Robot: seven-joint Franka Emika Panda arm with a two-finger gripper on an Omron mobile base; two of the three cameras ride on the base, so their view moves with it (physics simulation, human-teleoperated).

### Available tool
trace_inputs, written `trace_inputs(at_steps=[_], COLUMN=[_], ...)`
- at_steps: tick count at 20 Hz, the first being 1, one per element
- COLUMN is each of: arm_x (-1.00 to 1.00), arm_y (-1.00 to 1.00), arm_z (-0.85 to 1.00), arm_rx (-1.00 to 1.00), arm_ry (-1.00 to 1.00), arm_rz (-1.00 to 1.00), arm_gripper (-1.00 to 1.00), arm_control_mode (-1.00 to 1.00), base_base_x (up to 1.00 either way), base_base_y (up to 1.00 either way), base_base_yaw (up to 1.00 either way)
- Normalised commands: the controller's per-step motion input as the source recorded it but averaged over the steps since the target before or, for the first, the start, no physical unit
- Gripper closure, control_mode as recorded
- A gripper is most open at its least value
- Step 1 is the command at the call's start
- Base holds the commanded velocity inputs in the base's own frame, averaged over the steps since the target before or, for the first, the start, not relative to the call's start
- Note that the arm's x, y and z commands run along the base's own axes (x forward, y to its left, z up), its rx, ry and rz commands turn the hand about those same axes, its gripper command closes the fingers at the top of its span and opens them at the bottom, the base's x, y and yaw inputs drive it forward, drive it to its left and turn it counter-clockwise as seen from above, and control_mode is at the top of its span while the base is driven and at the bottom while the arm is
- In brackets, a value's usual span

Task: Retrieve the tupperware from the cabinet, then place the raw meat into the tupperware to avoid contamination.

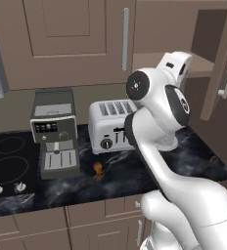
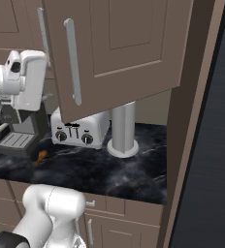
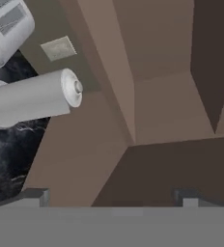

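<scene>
Dark marbled countertop [image 1: 193, 151] is seen below the cabinet [image 2: 119, 43], whose door is swung wide over the toaster [image 2: 80, 130] and the tall grey cylinder [image 2: 122, 128]. The raw meat [image 1: 98, 169] is found lying in bare counter space in front of the toaster, near the front edge. The gripper [image 3: 114, 200] is held with jaws spread wide and empty just above the cabinet's bottom edge; the tupperware cannot be made out.

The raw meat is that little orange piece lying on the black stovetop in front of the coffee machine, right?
Not on the stovetop. The raw meat lies on the dark marble counter, in front of the coffee machine and toaster, right of the stovetop. The left base view shows it.
</scene>
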Motion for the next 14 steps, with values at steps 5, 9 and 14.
trace_inputs(at_steps=[5,9,14], arm_x=[0.11,0.03,0.00], arm_y=[-0.22,-0.24,-0.22], arm_z=[0.00,0.00,0.00], arm_rx=[-0.05,-0.04,-0.04], arm_ry=[0.08,0.07,0.07], arm_rz=[-0.07,-0.08,-0.08], arm_gripper=[-1.00,-1.00,-1.00], arm_control_mode=[-1.00,-1.00,-1.00], base_base_x=[0.00,0.00,0.00], base_base_y=[0.00,0.00,0.00], base_base_yaw=[0.00,0.00,0.00])
